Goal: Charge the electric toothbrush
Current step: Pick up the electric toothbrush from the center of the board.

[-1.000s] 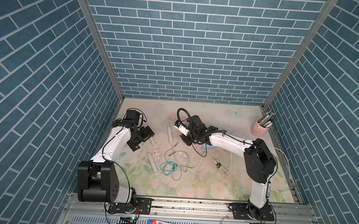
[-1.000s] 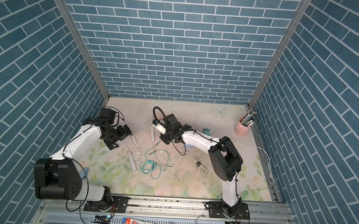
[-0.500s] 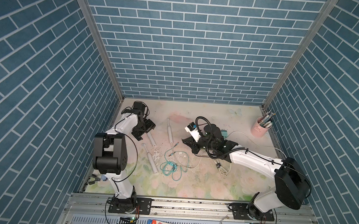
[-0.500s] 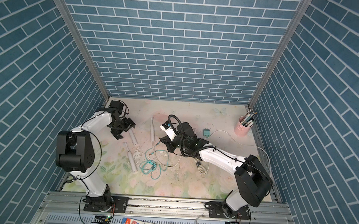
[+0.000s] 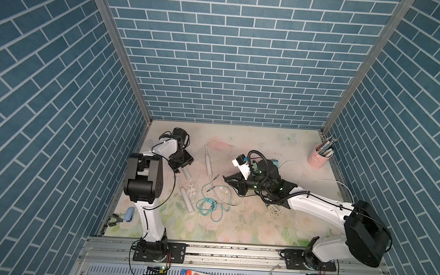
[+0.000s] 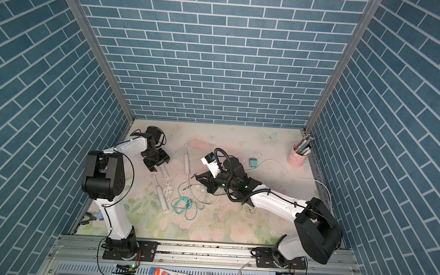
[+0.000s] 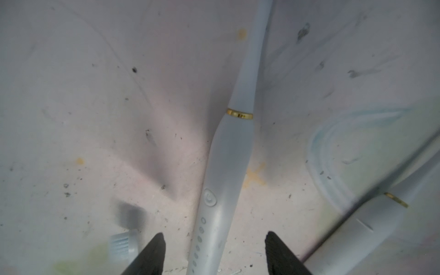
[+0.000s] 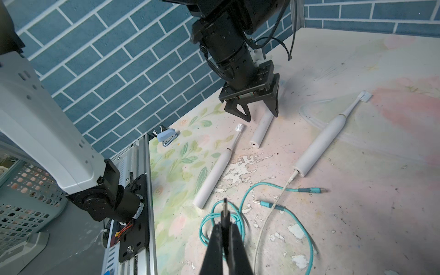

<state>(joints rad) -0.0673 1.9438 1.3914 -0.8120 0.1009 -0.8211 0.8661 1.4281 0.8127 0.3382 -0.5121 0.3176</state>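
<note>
Straddling the white electric toothbrush [image 5: 187, 174] in both top views, the left gripper [image 5: 184, 167] covers its upper half. Left wrist: jaws stand apart, the toothbrush between them untouched, its base cut off; smooth, light, rigid plastic, probably slippery, best pinched mid-handle. Right wrist: right gripper [image 8: 225, 228] is clamped on a dark plug [image 8: 225, 209], its cable hidden.

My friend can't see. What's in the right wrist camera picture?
The right gripper pinches a thin dark plug above a flowery table. Three white toothbrushes lie there beside a teal cable. The left gripper, jaws apart, straddles the middle toothbrush.
</note>
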